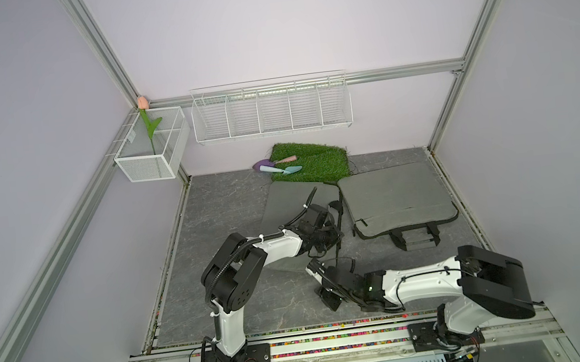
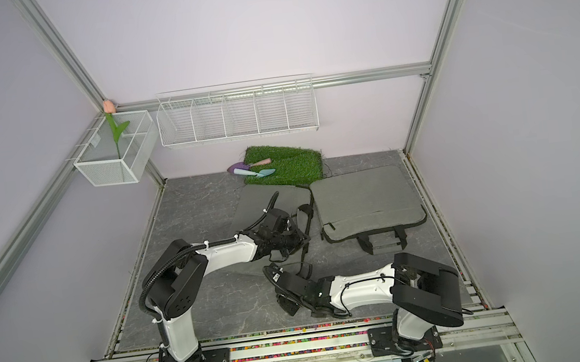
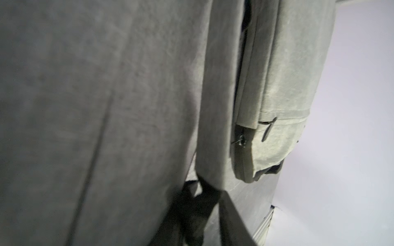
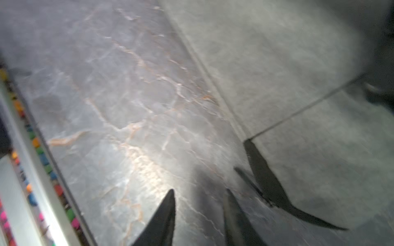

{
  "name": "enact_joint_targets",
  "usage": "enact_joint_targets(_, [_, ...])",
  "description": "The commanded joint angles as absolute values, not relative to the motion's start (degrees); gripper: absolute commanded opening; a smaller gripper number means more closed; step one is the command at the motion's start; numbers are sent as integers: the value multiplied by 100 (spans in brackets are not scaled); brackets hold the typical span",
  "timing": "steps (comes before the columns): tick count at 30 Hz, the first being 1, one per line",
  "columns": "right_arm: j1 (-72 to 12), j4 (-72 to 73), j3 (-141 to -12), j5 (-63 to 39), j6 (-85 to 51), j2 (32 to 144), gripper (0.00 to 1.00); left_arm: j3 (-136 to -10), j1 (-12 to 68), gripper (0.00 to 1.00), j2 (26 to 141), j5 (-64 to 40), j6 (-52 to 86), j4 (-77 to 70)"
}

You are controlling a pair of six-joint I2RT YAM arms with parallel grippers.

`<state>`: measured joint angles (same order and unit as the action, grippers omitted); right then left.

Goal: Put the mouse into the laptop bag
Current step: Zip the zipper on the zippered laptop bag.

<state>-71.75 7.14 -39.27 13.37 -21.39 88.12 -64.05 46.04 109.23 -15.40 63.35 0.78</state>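
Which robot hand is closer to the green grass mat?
Left. The left hand is over the grey bag in front of the grass mat; the right hand is farther from the mat, over the table by that bag's corner.

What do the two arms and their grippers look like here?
Both arms are white links between boxy black joint housings: left arm, right arm. A black ribbed cable hose runs along the left arm, fastened with white ties. The right gripper has dark tapered fingers.
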Motion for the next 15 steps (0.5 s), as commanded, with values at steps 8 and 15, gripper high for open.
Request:
enact_joint_targets(8, [-6458,372,-2907,1385,-3451,6566,89,-5618,4438,75,8550,302,6070,1913])
enact_joint_targets(15, [-6028,668,-2717,1069,-4151,6330,100,-4233,4608,78,6500,909,5969,2258])
